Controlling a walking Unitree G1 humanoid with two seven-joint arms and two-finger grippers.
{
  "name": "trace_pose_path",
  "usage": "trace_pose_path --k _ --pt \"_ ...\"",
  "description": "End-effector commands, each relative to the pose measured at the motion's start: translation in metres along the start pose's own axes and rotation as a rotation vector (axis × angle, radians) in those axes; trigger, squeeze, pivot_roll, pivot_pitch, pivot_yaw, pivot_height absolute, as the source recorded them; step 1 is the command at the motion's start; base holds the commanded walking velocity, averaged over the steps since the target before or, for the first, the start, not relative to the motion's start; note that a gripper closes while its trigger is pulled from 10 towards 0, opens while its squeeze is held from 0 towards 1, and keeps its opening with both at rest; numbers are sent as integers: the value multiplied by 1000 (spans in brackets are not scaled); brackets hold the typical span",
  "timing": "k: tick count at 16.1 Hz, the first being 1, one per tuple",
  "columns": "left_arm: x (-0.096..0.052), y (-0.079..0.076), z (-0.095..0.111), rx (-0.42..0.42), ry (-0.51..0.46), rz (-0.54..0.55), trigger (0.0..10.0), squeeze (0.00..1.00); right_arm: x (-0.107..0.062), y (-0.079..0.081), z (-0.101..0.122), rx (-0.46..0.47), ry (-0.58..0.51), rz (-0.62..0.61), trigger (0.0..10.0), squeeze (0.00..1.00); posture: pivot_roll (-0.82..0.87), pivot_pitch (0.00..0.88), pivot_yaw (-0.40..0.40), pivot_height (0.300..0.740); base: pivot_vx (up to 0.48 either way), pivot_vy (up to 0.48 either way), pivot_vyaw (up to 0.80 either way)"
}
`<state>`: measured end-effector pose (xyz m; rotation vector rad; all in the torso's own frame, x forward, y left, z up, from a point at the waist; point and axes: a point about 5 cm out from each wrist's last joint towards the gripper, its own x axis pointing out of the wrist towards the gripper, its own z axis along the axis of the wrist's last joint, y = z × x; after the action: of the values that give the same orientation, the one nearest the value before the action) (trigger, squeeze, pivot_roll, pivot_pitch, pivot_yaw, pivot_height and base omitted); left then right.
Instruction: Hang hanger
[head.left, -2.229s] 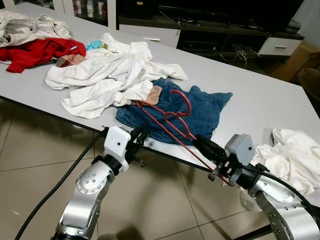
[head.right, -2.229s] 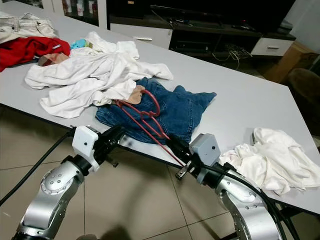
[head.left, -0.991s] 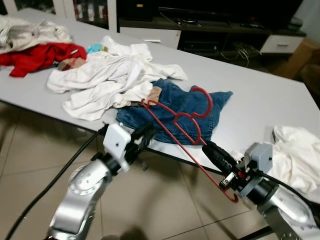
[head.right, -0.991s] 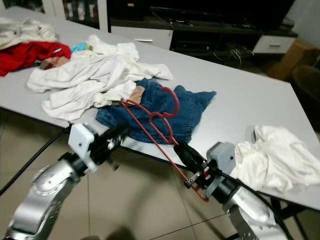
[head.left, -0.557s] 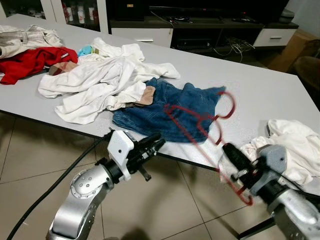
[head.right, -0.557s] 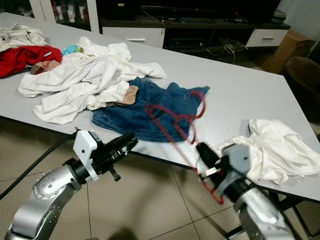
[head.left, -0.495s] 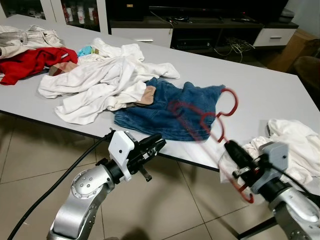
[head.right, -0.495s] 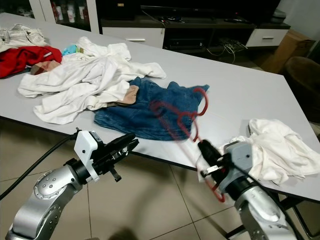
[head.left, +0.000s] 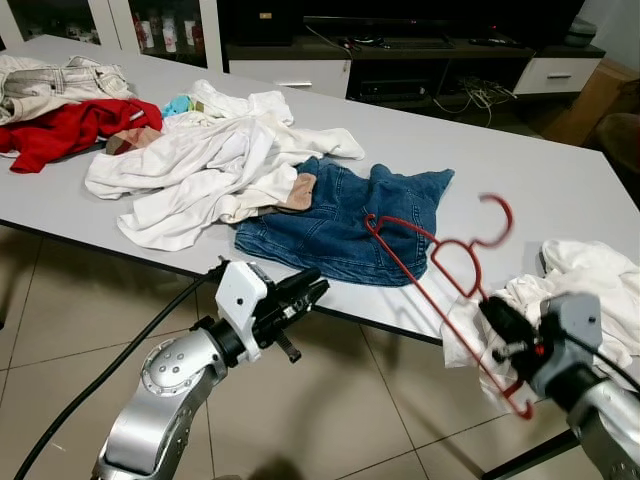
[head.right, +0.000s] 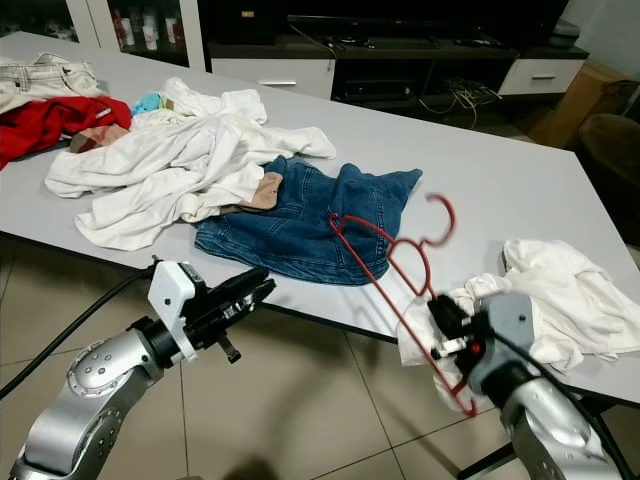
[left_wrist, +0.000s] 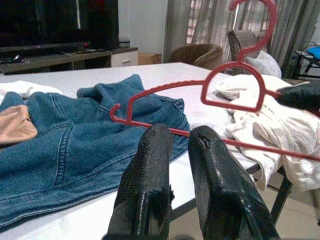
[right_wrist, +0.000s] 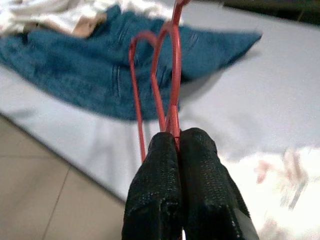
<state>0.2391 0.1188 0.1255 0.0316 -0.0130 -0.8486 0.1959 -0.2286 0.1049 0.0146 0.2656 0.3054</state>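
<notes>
The right gripper (right_wrist: 176, 137) is clamping the red hanger (head.left: 440, 262) by its bar, holding it in the air past the table (head.left: 560, 190) edge, near jeans (head.left: 340, 220). The left gripper (left_wrist: 177, 145), fingers slightly parted, is gripping nothing.

A long pale grey counter (head.left: 520, 190) is running across the room from 9 o'clock to 3 o'clock, daylight glinting off its top. Beige floor tiles (head.left: 70, 300) are showing beneath it at 6 o'clock. At 12 o'clock a dark, low media cabinet (head.left: 420, 75) with white drawers (head.left: 555, 72) is standing against the far side. A brown armchair (left_wrist: 192, 54) and curtains (left_wrist: 295, 30) are sitting beyond the counter's end.
</notes>
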Motion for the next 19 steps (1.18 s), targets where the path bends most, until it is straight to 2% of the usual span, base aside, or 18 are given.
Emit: trace_pose_path --k 1,3,5,7,9,10,13,14,16,17,18,19 --pt "3 1 3 4 -6 -16 10000 0 -8 -6 -3 20 27 6 10000 0 -53 0 -63 740 0 0 0" --pt "4 1 2 4 -3 -27 10000 0 -20 4 -1 88 5 121 10000 0 -64 0 -59 740 0 0 0" --pt "6 0 1 4 -4 -32 10000 0 -22 6 0 91 -4 129 10000 0 -72 0 -57 740 0 0 0" --pt "10 0 2 3 -11 -40 10000 0 -17 3 8 89 -54 93 10000 0 -82 0 -51 740 0 0 0" --pt "10 -1 2 3 -12 -43 10000 0 -20 1 17 117 -93 106 10000 0 -86 0 -49 740 0 0 0" --pt "10 0 1 0 -12 -44 10000 0 -30 4 25 139 -117 189 10000 0 -88 0 -50 740 0 0 0" --pt "9 -1 0 -5 -7 -48 10000 0 -45 15 31 154 -111 321 10000 0 -92 0 -49 740 0 0 0" --pt "9 -1 -1 -6 -8 -49 10000 0 -48 15 30 133 -96 317 10000 0 -92 0 -49 740 0 0 0" --pt "10 -1 -1 -9 -8 -49 10000 0 -44 -7 29 111 -118 153 10000 0 -92 0 -49 740 0 0 0" --pt "10 -2 -2 -11 -8 -49 10000 0 -42 -14 31 100 -131 102 10000 0 -106 0 -49 740 0 0 0" --pt "10 -2 -2 -11 -8 -49 10000 0 -42 -14 31 100 -131 102 10000 0 -106 0 -49 740 0 0 0" --pt "11 -2 -2 -12 -10 -51 10000 0 -36 -26 34 80 -146 2 10000 0 -101 0 -47 740 0 0 0"
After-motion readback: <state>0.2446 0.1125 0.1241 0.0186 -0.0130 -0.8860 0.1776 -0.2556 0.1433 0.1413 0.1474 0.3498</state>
